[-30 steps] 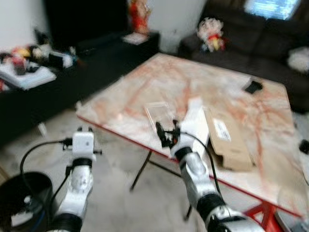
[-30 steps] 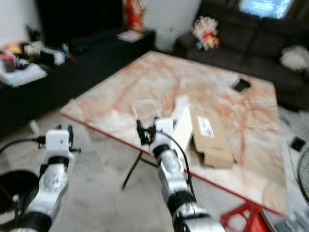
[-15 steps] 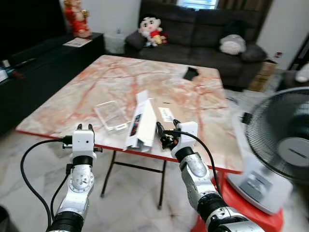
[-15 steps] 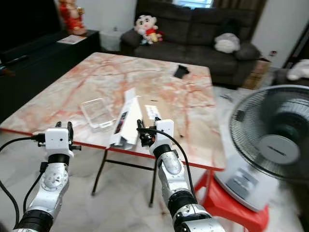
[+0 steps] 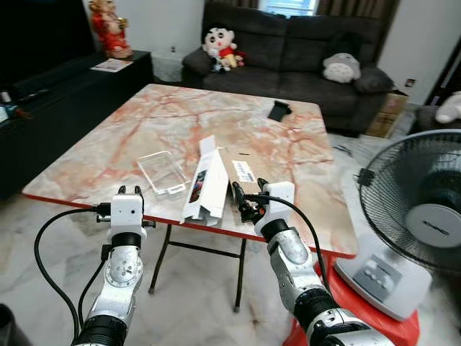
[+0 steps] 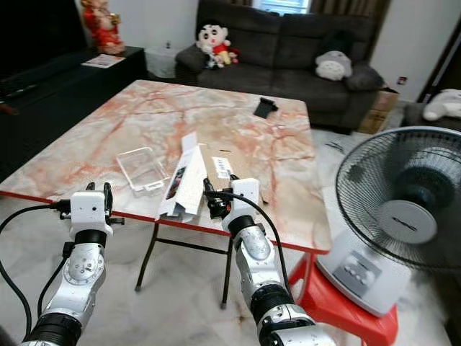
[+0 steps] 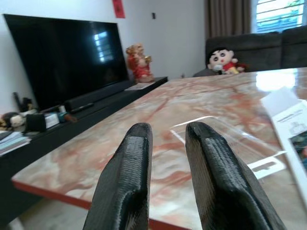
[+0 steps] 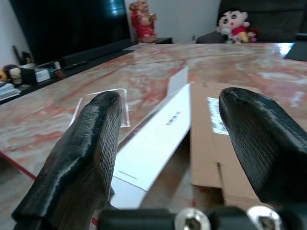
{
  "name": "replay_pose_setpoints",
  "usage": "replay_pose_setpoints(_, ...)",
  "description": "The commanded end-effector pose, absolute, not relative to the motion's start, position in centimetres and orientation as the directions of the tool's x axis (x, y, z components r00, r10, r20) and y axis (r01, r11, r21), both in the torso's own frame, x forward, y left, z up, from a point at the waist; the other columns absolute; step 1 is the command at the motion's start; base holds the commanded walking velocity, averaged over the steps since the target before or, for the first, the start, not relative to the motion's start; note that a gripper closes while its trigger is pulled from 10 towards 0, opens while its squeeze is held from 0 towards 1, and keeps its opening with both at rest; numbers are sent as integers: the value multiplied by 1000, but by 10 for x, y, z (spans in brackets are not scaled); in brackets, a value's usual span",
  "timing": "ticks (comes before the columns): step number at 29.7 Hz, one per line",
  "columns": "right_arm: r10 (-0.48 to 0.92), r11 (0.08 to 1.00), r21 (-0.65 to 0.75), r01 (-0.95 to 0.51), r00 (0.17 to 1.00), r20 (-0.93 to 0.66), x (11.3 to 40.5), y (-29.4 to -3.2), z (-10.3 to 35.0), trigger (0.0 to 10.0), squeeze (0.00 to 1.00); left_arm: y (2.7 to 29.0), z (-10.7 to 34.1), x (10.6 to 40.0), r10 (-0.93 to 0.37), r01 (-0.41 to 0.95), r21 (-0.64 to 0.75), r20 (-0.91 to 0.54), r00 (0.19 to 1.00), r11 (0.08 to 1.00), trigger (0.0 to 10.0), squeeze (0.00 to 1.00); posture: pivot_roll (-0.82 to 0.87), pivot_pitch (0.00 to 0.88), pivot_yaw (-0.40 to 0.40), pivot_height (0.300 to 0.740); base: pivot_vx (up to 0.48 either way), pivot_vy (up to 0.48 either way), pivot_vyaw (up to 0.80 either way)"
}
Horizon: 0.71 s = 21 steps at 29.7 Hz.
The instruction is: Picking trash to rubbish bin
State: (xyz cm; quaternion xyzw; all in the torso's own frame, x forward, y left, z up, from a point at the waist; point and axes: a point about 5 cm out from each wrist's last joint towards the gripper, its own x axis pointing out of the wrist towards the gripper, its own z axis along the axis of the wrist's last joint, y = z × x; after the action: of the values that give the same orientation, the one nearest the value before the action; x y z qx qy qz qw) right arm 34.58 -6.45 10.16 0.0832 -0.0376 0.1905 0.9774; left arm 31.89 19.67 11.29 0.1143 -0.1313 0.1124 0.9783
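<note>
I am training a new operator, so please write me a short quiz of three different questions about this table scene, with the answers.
1. True or false: the clear plastic tray lies on the floor.
2. Which gripper has its fingers spread wide: the left gripper or the right gripper?
3. Multiple choice. What lies directly beside the white box, on the robot's right? A) a flat cardboard piece B) a fan C) a plush toy

Key
1. False: it lies on the marble table.
2. The right gripper; the left one's fingers stand close together with a narrow gap.
3. A: the flat cardboard piece.
</note>
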Motion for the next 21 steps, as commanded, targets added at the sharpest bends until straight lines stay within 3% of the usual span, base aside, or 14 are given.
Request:
replay_pose_setpoints(1,369,910,154,-386,921,126,347,-60,106,10000,0,195,117,320,188,-245,177,290,939,953,10000,0,46,0,-78,740,0,0,0)
replay_pose_setpoints(5,372,908,154,-389,919,127,346,-59,107,10000,0,195,117,321,191,-247,176,286,939,953,10000,0,46,0,-78,740,0,0,0)
replay_pose_setpoints(21,385,907,133,-400,914,127,346,-58,107,10000,0,196,118,321,196,-251,173,286,938,952,10000,0,48,0,-78,740,0,266,0)
